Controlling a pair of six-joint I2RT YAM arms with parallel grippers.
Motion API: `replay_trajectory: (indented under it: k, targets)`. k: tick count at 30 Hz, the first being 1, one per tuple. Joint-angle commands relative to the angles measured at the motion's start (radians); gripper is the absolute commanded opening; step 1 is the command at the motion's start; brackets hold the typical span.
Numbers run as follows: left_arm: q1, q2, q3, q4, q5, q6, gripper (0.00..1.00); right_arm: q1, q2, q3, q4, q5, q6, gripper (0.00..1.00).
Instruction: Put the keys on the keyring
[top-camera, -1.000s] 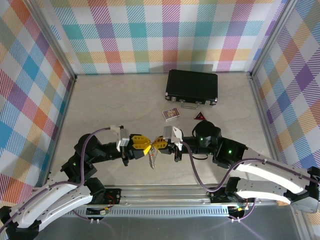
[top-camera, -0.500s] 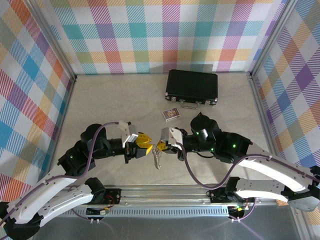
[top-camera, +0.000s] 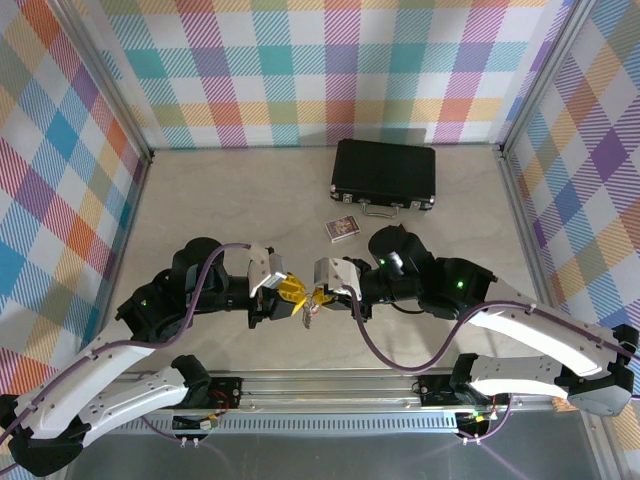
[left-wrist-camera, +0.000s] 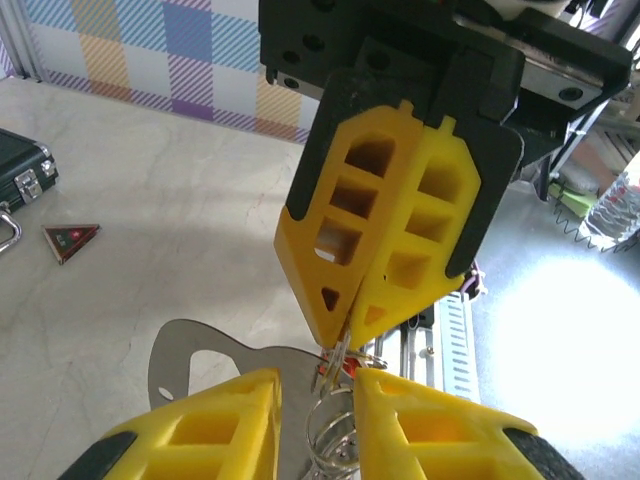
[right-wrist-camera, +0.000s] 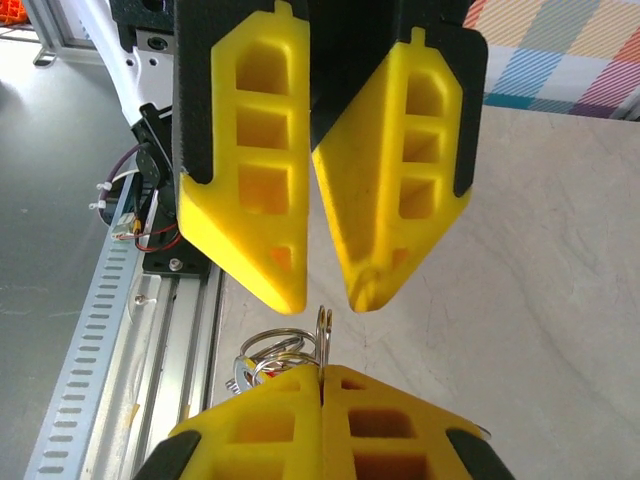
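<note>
Top view: both arms bent inward, hands meeting tip to tip high over the surface (top-camera: 220, 215), near the front rail.

R hand (top-camera: 322, 291): fingers fully together, pinching the thin silver keyring (right-wrist-camera: 322, 323) edge-on at the tips. The ring stands up out of the pinch, twd L hand.

L hand (top-camera: 284, 291): fingers part-way apart, clear gap betw. tips, nothing clamped. From R wrist cam its tips hang just above the pinched ring, not touching. From L wrist cam a wire coil (left-wrist-camera: 335, 435) sits in the gap betw. L fingers (left-wrist-camera: 210, 430); contact w/ either pad: cannot tell.

The keys (top-camera: 308, 316): small silver bunch dangling below where the hands meet; not touching surface. R wrist cam shows looped rings w/ a red speck beside R fingers, too small to tell which loop carries it. Flat silver metal tab (left-wrist-camera: 195, 350) w/ cut-out shows next to the coil.

Elsewhere: black case (top-camera: 384, 175) at back, closed, handle twd arms. Small card box (top-camera: 343, 229) just in front of it. Dark red triangular piece (left-wrist-camera: 70, 241) on surface near case.
</note>
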Motion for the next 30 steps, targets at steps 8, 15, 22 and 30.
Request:
replay_trajectory:
  k: [8,15,22,30]
  targets:
    - [-0.011,0.027,0.031,-0.006,0.037,0.04,0.21,-0.002,0.011,0.049,0.007,-0.055,-0.02,0.0]
    - [-0.012,0.031,0.029,0.018,0.048,0.029,0.12,-0.002,0.019,0.046,0.014,-0.07,-0.02,0.0]
    - [-0.017,0.017,0.013,0.053,0.066,0.005,0.0,-0.002,0.015,0.041,0.022,-0.075,-0.021,0.0]
    - [-0.017,-0.058,-0.098,0.318,0.09,-0.125,0.0,-0.002,-0.052,-0.056,0.191,-0.066,0.057,0.18]
